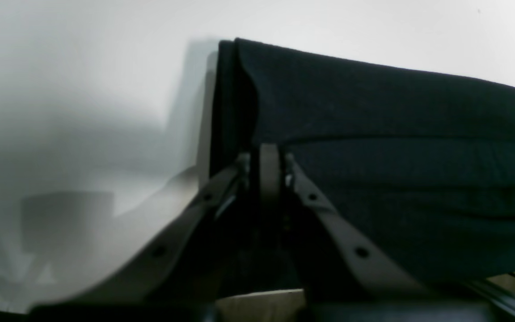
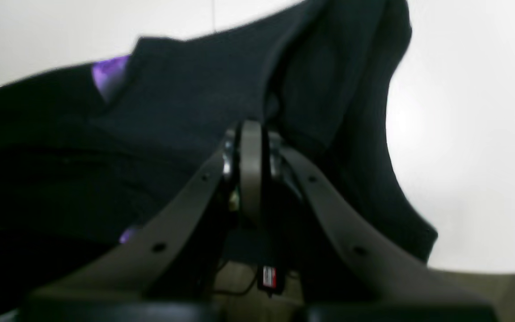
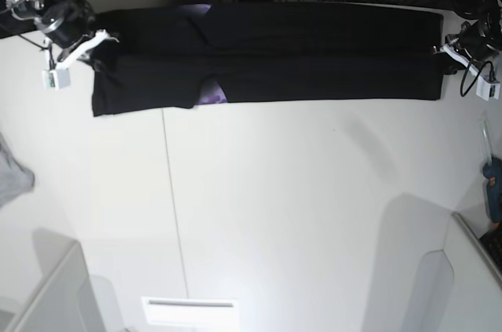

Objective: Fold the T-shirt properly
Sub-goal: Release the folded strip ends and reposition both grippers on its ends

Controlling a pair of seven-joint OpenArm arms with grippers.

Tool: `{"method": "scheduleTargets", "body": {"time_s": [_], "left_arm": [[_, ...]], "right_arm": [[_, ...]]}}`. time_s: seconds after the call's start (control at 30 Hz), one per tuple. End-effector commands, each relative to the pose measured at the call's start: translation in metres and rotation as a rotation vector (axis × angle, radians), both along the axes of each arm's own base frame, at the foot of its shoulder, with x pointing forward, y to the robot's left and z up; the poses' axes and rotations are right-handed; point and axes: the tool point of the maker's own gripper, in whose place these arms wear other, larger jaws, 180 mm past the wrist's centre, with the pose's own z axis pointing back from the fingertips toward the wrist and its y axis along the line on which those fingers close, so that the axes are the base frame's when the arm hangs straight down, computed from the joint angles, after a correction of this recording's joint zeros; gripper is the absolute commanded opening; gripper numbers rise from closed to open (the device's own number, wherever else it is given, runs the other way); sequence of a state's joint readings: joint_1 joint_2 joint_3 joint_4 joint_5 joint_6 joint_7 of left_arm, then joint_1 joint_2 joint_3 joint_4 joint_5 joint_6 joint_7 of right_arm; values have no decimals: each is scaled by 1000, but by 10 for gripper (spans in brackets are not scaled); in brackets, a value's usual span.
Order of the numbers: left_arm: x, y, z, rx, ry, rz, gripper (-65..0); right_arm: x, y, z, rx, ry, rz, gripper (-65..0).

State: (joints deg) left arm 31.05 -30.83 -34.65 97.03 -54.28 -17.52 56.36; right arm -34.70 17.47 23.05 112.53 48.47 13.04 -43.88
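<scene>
The T-shirt (image 3: 267,53) lies stretched as a long black band across the far side of the white table (image 3: 298,214), folded along its length so that two layers meet in a line down the middle. A small purple piece of the print (image 3: 210,95) shows at the near edge, and another small one at the far edge.

My left gripper (image 1: 270,156) is closed on the shirt's end at the right side of the base view. The jaws are pressed together and the black cloth comes out just above them.

My right gripper (image 2: 251,134) is closed on the other end, at the left side of the base view, with folds of the cloth gathered around its tip.

A grey cloth (image 3: 14,173) lies at the left edge of the table, well apart from the shirt.
</scene>
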Motion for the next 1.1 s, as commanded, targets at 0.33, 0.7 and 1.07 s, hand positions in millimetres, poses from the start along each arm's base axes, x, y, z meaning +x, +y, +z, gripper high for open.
{"method": "scheduleTargets", "body": {"time_s": [0.33, 0.7, 1.07], "left_arm": [[-8, 8, -2, 65, 17, -4, -650], [-13, 9, -7, 84, 38, -6, -650], [-13, 11, -5, 90, 38, -7, -650]], "right_arm": [[2, -8, 2, -12, -16, -11, -650], [-5, -14, -15, -1, 35, -33, -650], [-9, -18, -23, 3, 60, -48, -650]]}}
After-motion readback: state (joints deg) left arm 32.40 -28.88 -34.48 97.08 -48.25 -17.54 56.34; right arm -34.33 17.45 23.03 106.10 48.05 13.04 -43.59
